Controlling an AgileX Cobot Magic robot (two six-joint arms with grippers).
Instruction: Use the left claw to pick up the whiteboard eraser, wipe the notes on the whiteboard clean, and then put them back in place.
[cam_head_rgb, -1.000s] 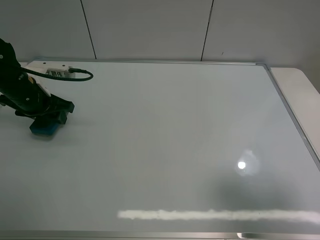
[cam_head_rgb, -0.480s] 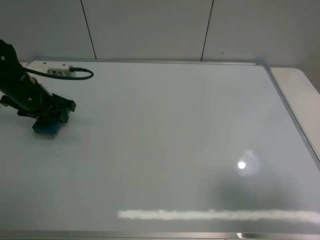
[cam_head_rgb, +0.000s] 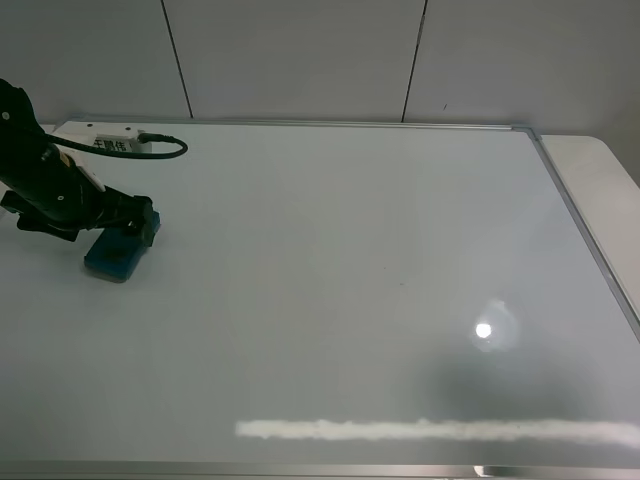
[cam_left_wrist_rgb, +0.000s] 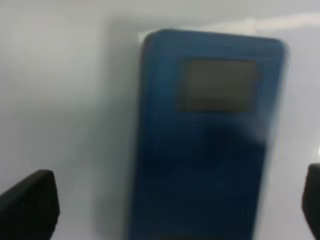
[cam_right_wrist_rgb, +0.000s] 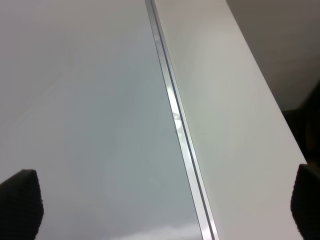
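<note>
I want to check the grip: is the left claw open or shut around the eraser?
Open. In the left wrist view both fingertips stand clear of the whiteboard eraser, with bare whiteboard between.

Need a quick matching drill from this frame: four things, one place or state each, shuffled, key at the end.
Things:
1. whiteboard eraser
2. left claw
3. white labelled box
4. whiteboard

Places/states:
A. lying flat under everything, silver frame around it
B. on the left arm above the board's far left corner, black cable plugged in
C. blue block resting on the board's left part
D. fingers spread wide to either side of the eraser

Pairs: 1-C, 2-D, 3-B, 4-A
</note>
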